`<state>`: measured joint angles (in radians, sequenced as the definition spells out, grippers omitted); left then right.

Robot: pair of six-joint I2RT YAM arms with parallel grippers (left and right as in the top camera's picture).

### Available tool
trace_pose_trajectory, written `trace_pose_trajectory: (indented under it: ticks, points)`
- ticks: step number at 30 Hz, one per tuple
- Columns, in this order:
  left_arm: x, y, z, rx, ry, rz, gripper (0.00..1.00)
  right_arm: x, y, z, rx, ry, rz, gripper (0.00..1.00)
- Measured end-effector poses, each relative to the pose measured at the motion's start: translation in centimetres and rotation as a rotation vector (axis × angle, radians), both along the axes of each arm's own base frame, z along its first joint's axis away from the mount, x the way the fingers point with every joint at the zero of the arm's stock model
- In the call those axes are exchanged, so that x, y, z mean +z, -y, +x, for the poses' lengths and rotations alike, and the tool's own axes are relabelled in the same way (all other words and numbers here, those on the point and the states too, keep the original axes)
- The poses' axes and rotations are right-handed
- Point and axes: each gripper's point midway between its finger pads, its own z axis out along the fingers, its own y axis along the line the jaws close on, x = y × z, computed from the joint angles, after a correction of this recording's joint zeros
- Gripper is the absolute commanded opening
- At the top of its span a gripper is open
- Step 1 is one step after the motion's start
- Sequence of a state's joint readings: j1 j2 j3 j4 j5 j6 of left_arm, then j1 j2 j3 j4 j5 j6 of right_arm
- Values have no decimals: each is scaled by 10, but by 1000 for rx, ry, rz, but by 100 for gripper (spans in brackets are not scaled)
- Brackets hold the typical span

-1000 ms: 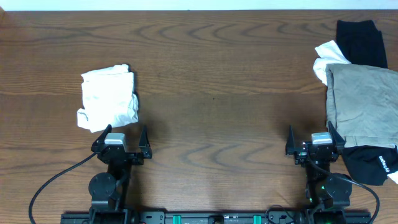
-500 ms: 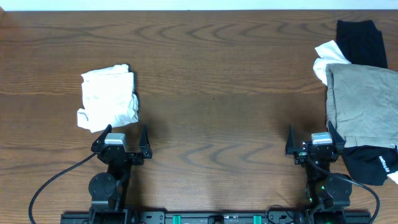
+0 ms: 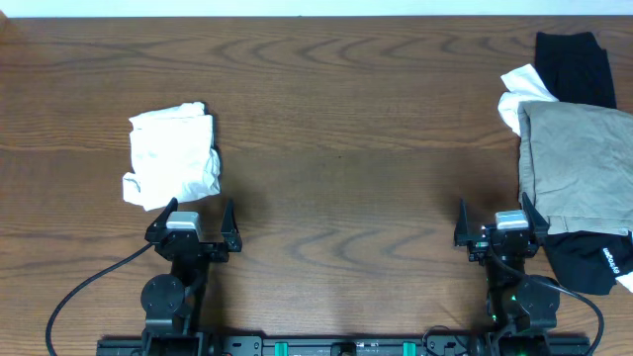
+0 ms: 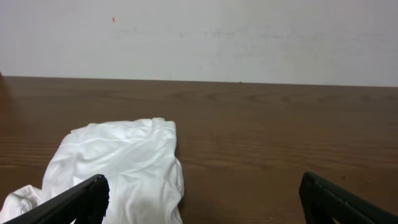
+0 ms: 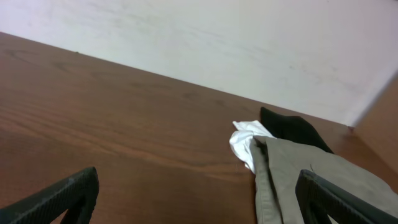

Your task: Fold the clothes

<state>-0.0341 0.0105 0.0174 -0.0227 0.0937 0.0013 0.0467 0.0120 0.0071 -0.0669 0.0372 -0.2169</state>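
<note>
The shorts (image 3: 574,163) lie at the right edge of the overhead view, over a white cloth (image 3: 514,91) and a black garment (image 3: 572,61). They are just up and right of the right gripper (image 3: 494,210). A white bundle (image 3: 171,155) sits mid-left on the table (image 3: 346,119), just above the left gripper (image 3: 198,210). Both grippers gape wide, holding nothing.

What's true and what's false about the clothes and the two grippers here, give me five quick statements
1. A white garment lies just ahead of the left gripper. True.
2. The khaki shorts overlap a black garment. True.
3. The right gripper grips the khaki shorts. False: its jaws are open and empty.
4. The left gripper is shut. False: it is open, holding nothing.
5. The khaki shorts lie in the middle. False: they lie at the far right.
</note>
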Motion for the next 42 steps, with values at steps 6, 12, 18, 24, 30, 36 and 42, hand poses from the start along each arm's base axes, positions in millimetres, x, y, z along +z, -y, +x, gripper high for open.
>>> trace_pose_trajectory:
  ticks: [6,12,18,24,30,36,42]
  points:
    - [0,0,0,1,0,0,98,0,-9,0,54,0,11,99]
    - [5,1,0,-4,19,-30,98,1,-17,-1,88,-5,147,99]
    - [10,20,-4,-105,-1,-139,98,2,-23,-4,116,-36,237,99]
    - [59,36,-21,-192,-51,-234,98,43,-22,-16,109,-65,263,99]
    - [113,42,-34,-212,-168,-255,98,78,-21,-24,87,-169,270,99]
    - [113,47,-32,-209,-481,-274,98,76,-20,-28,47,-436,270,99]
    - [130,50,-13,-221,-584,-253,98,82,-21,-23,32,-550,268,99]
